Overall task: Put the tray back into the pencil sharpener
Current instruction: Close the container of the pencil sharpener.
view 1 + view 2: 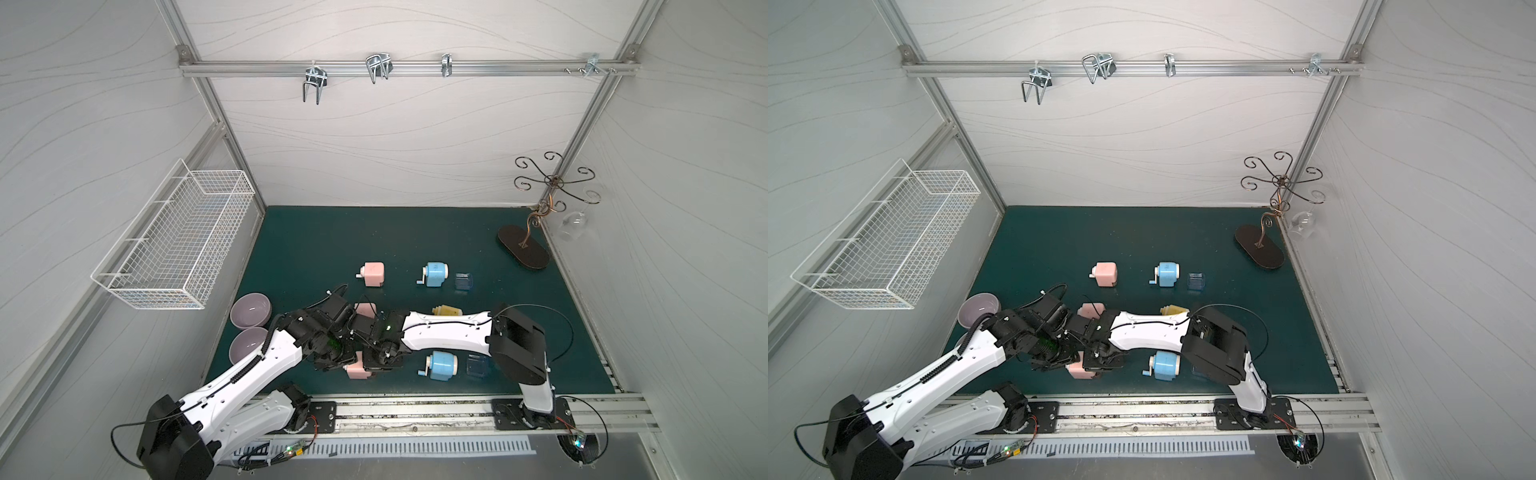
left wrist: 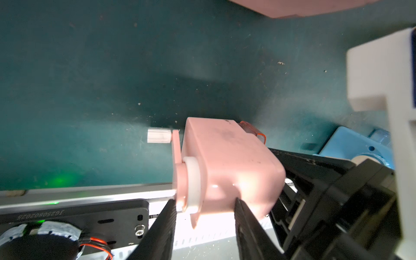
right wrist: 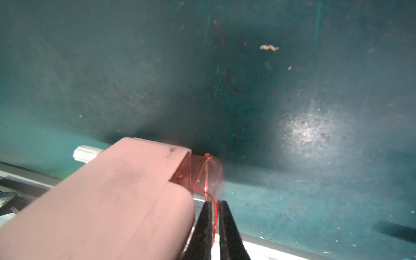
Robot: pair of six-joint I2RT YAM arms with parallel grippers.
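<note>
- One pink pencil sharpener (image 2: 229, 162) sits clamped in the left gripper (image 2: 205, 217), over the green mat (image 2: 112, 67).
- Nearly shut, the right gripper (image 3: 215, 216) pinches the red tray (image 3: 202, 171), partly inside that sharpener.

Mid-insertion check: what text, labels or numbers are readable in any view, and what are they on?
"JG250802025", inverted, some characters uncertain: black base plate, left wrist view.
Small dark mark on the pink sharpener: too blurred to read.
Nothing else is legible in any view.
</note>
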